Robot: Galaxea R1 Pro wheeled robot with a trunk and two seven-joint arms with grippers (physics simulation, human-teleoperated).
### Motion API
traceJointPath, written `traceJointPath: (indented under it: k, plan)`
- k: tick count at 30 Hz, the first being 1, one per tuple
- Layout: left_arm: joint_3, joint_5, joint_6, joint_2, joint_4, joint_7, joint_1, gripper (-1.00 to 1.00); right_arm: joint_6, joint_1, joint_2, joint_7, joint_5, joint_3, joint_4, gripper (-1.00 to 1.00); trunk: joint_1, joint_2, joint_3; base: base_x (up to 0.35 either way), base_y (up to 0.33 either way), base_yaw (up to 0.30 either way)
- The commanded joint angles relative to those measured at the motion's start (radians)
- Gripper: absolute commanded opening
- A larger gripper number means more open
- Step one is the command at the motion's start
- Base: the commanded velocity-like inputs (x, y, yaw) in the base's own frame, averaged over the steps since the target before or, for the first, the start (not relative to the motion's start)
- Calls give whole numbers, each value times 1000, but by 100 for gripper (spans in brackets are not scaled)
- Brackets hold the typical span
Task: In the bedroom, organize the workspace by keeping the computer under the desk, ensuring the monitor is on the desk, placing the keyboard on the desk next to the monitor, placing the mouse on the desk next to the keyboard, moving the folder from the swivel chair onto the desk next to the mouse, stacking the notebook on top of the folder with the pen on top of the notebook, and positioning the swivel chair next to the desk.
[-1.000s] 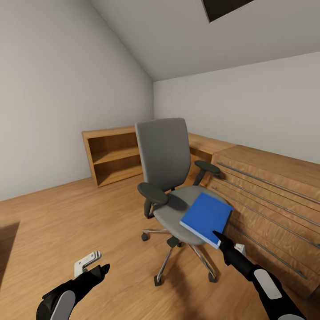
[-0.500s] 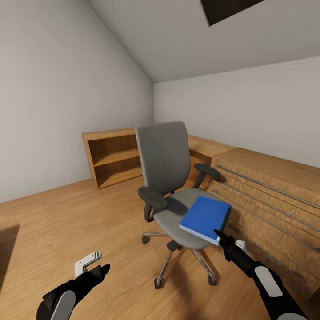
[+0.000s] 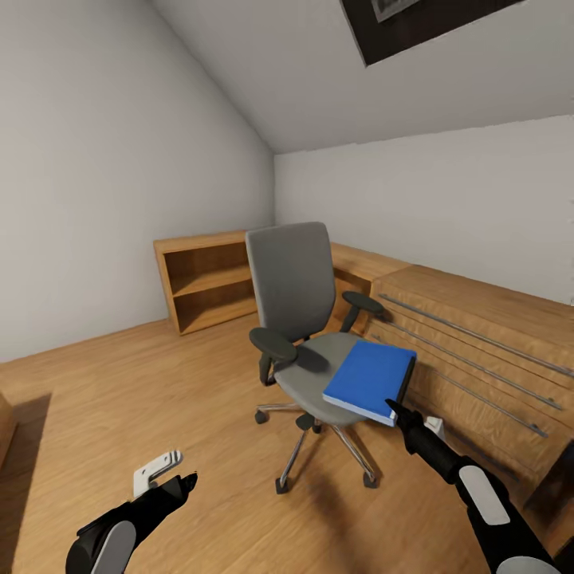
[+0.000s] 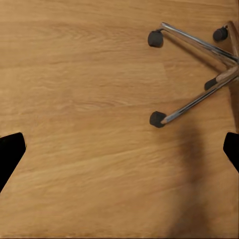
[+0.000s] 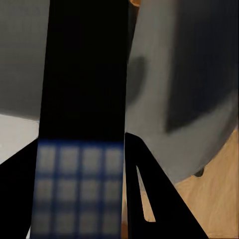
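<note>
The grey swivel chair [image 3: 291, 279] stands on the oak floor in front of a dresser. The blue folder [image 3: 367, 379] is held just above its seat, with its near corner jutting past the seat's front edge. My right gripper [image 3: 392, 408] is at that corner. In the right wrist view the folder's black spine [image 5: 84, 74] runs between the two fingers, which are closed on it, and the grey seat [image 5: 184, 99] lies behind. My left gripper [image 3: 185, 481] hangs low over the floor, open, with nothing in it. The left wrist view shows the chair's chrome base [image 4: 199, 47] and casters.
A light oak dresser [image 3: 478, 351] with long metal bar handles runs along the right wall, close behind the chair. Open oak shelves [image 3: 203, 283] fill the far corner. Bare plank floor [image 3: 119, 399] spreads to the left of the chair. The ceiling slopes low overhead.
The whole picture has shifted, so the camera moved. My right gripper stays at the folder's near corner and the left arm keeps its pose.
</note>
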Motion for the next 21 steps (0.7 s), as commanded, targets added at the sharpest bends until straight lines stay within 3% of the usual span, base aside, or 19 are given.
traceJointPath:
  k: [1,8,11,12,14,15,16,18,21]
  plan:
    - [1,11,3,-1,-1,8,0,100,8,0,0,1,-4,-3,0,-100,-5,7,2,-339,-70,0]
    - [1,12,3,0,1,10,0,100,8,3,3,-1,-4,-3,-67,-100,-32,56,24,-340,-74,0]
    - [3,12,0,0,26,12,-1,100,3,29,27,-6,0,-4,-157,-100,-43,77,34,-262,-54,0]
    - [2,12,-1,0,46,11,-1,100,-7,66,51,-48,5,-4,-262,-100,-47,84,37,-68,-13,0]
    - [2,12,-1,0,56,11,-1,100,-10,92,71,-124,7,-4,-354,-100,-55,98,43,-45,-9,0]
    - [2,12,-1,0,61,11,-1,100,-11,113,89,-194,7,-4,-426,-100,-58,105,46,-22,-4,0]
    - [1,12,-2,0,65,11,-1,100,-12,153,119,-306,7,-4,-541,-100,-62,112,49,-11,-2,0]
    - [1,12,-2,-1,67,10,-1,100,-14,214,152,-422,7,-4,-670,-100,-70,126,56,-6,-1,0]
    - [0,12,-3,-2,69,10,-1,100,-15,255,171,-483,4,-6,-740,-100,-81,147,65,-2,0,0]
